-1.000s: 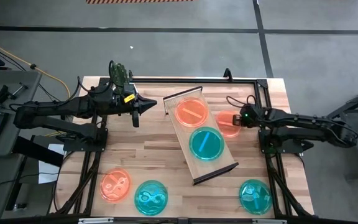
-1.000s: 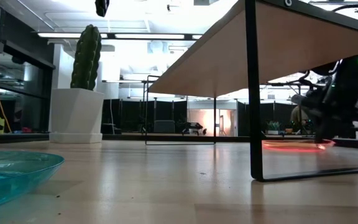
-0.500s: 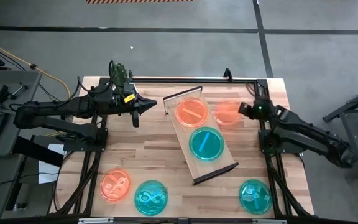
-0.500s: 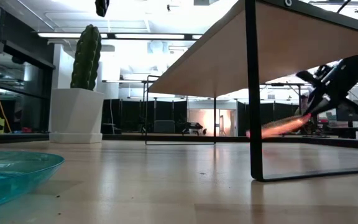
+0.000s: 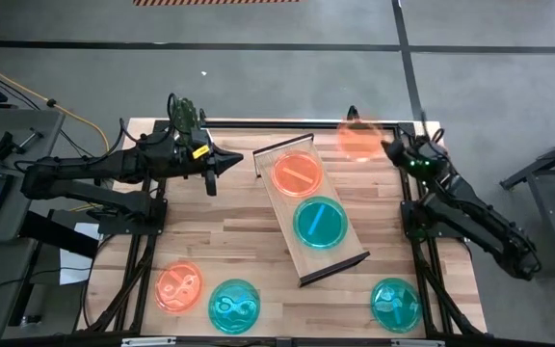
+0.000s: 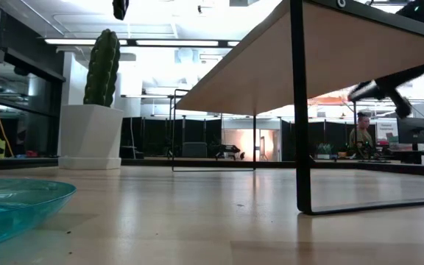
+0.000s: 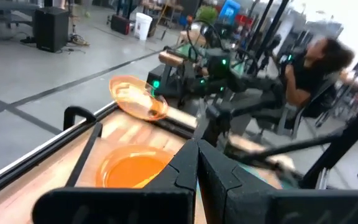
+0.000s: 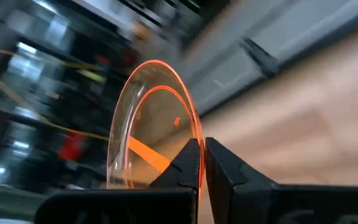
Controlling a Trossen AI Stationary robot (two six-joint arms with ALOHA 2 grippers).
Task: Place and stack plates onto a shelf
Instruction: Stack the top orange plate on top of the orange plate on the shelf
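Note:
My right gripper (image 5: 385, 146) is shut on an orange plate (image 5: 359, 140), held in the air over the table's far edge, right of the shelf (image 5: 347, 253). The shelf lies slanted mid-table and carries an orange plate (image 5: 297, 173) and a teal plate (image 5: 318, 222). Another orange plate (image 5: 178, 286) and two teal plates (image 5: 233, 306) (image 5: 394, 304) rest flat on the table near its near edge. My left gripper (image 5: 229, 161) is shut and hovers left of the shelf's far end. In the left wrist view the held plate (image 7: 138, 99) shows beyond my shut fingers. My right gripper pinches the orange plate by its rim (image 8: 194, 140), one finger (image 8: 188, 163) on each face. The fingers come roughly level from the table's right side at the plate's right edge. The plate is lifted clear of the table and tilted.
A dark frame rail (image 5: 297, 123) runs along the table's far edge just under the held plate. In the low view the shelf's leg (image 6: 298, 110) stands ahead and a teal plate (image 6: 13, 206) is near the camera. A person (image 7: 316, 62) sits beyond the table.
My right gripper has lifted the orange plate off the table beside the shelf's right side and carried it up and toward the far edge. The plate, flat on the table a second ago, has tipped and now hangs clear in the air.

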